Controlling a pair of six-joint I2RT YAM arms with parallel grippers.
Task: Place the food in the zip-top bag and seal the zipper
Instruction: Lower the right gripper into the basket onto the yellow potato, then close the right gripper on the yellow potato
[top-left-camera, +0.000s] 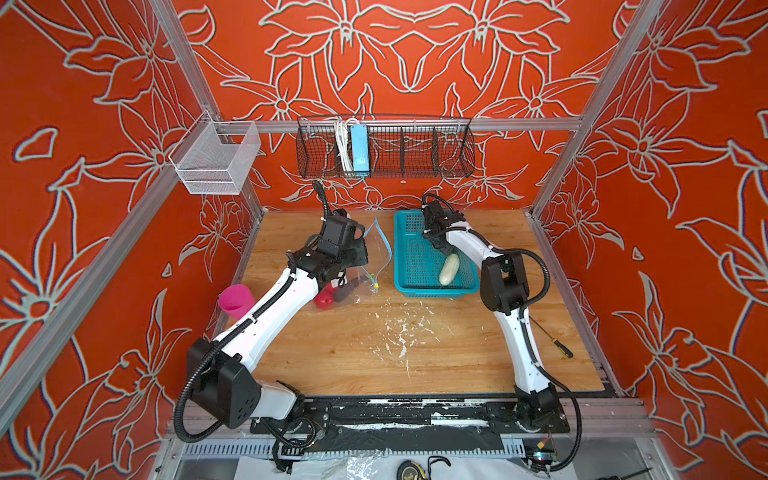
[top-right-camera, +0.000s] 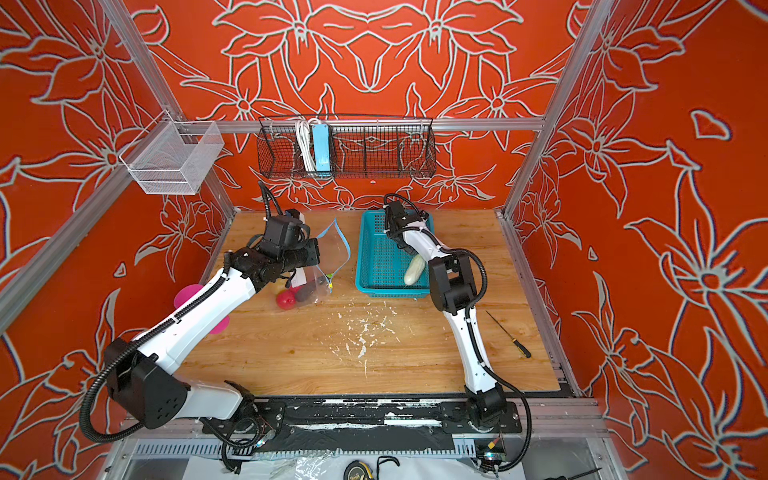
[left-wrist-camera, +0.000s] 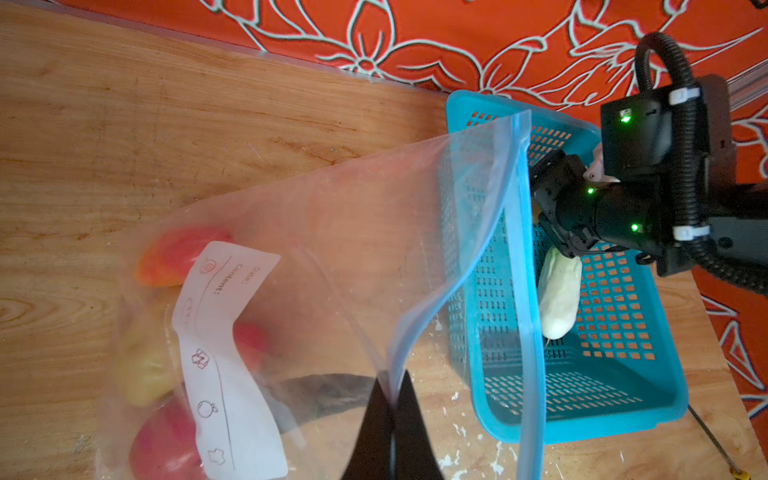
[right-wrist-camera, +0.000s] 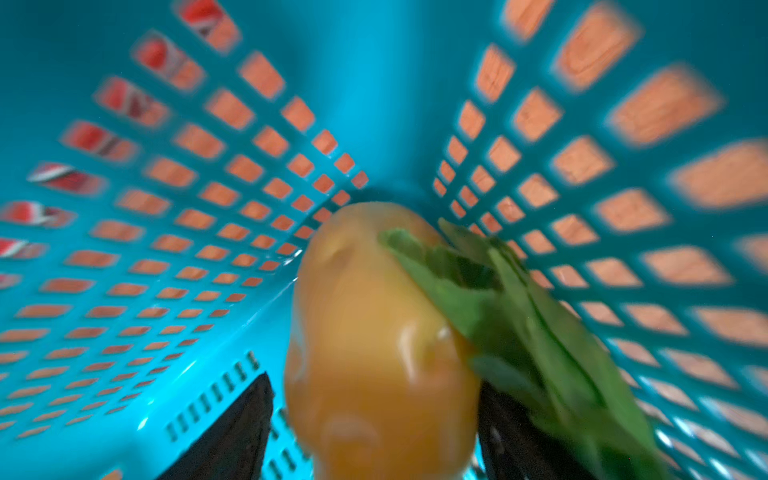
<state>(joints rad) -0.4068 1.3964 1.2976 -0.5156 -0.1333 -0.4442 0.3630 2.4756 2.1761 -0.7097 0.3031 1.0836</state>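
Left gripper (left-wrist-camera: 390, 399): clenched on zip-top bag (left-wrist-camera: 332, 216) mouth, held agape beside basket (top-left-camera: 415, 266); apple (left-wrist-camera: 166, 440) and eggplant (left-wrist-camera: 324, 390) inside. Right gripper (right-wrist-camera: 374, 415): jaws straddle potato (right-wrist-camera: 374, 311) in basket corner; clamped or not, cannot tell. Advised: squeeze mid-body, avoid radish leaves (right-wrist-camera: 519, 311), lift straight.

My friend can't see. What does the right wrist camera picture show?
A tan potato sits between the two black fingers of the right end effector, inside the teal basket. Green leaves lie against the potato's side. The whole picture is blurry.
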